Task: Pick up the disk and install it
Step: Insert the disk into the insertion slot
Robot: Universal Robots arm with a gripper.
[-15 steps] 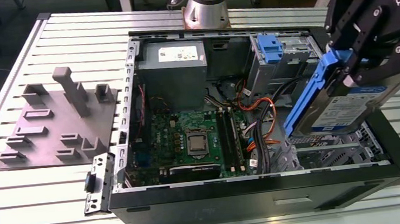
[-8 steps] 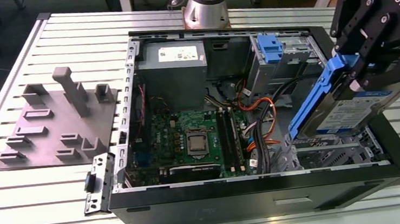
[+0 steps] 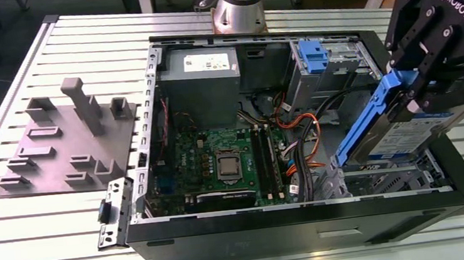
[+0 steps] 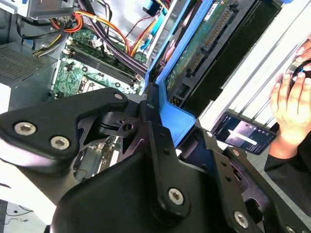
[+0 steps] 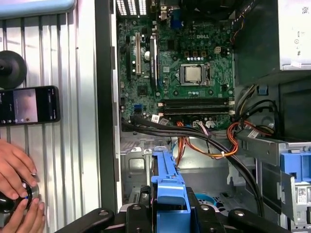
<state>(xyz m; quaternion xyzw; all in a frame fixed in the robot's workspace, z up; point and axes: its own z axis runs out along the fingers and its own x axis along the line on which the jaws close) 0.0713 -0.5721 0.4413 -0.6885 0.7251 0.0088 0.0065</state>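
Black knuckles and links of my gripper [image 4: 160, 116] sit closest in the second wrist view, my fingers [image 4: 155, 145] clamped on the blue rail of the disk [image 3: 409, 136]. I hold the disk tilted, label facing out, above the open computer case [image 3: 307, 221], over the drive bay corner at the exterior view's right. Below me in the first wrist view lie the green motherboard [image 5: 189, 73] and a tangle of orange and black cables [image 5: 204, 141]. Outside the case wall, on the ribbed metal table [image 5: 73, 145], a phone [image 5: 29, 105] rests beside a person's hands [image 5: 14, 167]. A grey fixture plate [image 3: 57, 145] stands on the table at the exterior view's left.
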